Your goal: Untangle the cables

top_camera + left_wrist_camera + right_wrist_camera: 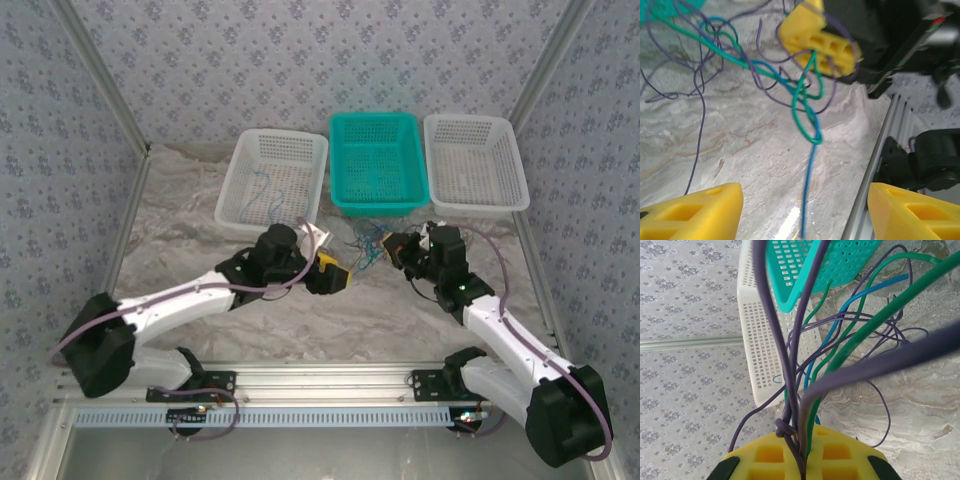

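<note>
A crumpled pale surface (200,300) carries three baskets along its far edge: a white basket (290,160) at left, a teal basket (375,150) in the middle and a second white basket (475,150) at right. The left gripper (336,272) hovers just left of centre, its yellow jaws wide apart and gripping nothing; one blue strand's free end runs down between them. The cables (365,243), blue, green and dark purple, form a loose tangle between the two arms, just in front of the teal basket. The right gripper (395,247) has its jaws pinched tight on a bunch of purple and green cables, with loops trailing from it to the surface.
</note>
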